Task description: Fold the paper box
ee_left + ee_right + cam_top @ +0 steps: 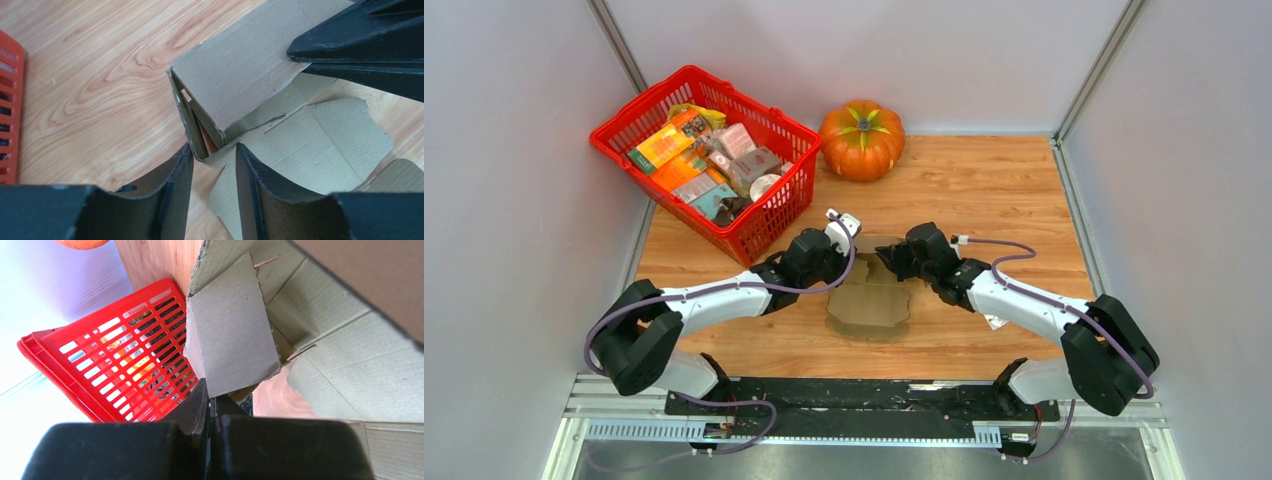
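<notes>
Left gripper (215, 150) occupies the bottom of its wrist view. Its jaws are parted, and a raised corner of the box (240, 75) sits at the gap between the fingertips. Whether either finger touches the cardboard cannot be told.

Right gripper (209, 395): jaws clenched on an upright flap of the box, whose lower edge enters between the fingertips. In the left wrist view the same gripper shows at the top right, clamped on the edge of the raised panel.

Box condition: partly folded. One side panel and the adjoining end walls stand up. The remaining flaps are held up off the table (984, 190), spread toward the arm bases.

Box location: middle of the table, between the two grippers, nearer the bases than the pumpkin (861, 140) and beside the near corner of the basket (784, 200).

The basket is red, stands at the far left and holds printed packages (694, 160).
</notes>
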`<action>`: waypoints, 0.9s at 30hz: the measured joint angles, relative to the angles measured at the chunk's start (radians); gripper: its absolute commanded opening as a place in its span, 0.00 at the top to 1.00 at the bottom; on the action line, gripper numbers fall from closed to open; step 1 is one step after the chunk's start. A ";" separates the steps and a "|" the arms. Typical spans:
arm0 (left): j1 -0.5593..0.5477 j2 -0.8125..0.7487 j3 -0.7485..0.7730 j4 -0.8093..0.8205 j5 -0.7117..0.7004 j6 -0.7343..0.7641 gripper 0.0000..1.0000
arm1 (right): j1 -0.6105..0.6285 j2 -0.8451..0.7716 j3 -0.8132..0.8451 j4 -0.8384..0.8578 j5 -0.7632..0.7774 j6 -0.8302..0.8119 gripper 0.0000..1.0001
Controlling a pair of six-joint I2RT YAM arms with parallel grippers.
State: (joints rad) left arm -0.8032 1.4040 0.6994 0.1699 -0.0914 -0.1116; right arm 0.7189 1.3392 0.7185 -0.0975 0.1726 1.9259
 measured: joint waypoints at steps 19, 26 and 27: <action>-0.127 0.057 -0.039 0.158 -0.285 -0.104 0.57 | 0.025 -0.002 -0.111 0.174 0.030 0.004 1.00; -0.145 0.093 -0.050 0.196 -0.373 -0.132 0.54 | 0.031 -0.003 -0.111 0.175 0.029 0.013 1.00; -0.150 0.106 -0.048 0.196 -0.401 -0.138 0.55 | 0.031 -0.003 -0.111 0.174 0.026 0.016 1.00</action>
State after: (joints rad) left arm -0.9535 1.5101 0.6514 0.3660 -0.4919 -0.2501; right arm 0.7502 1.3357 0.6071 0.0769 0.1989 1.9415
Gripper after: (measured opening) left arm 0.462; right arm 0.008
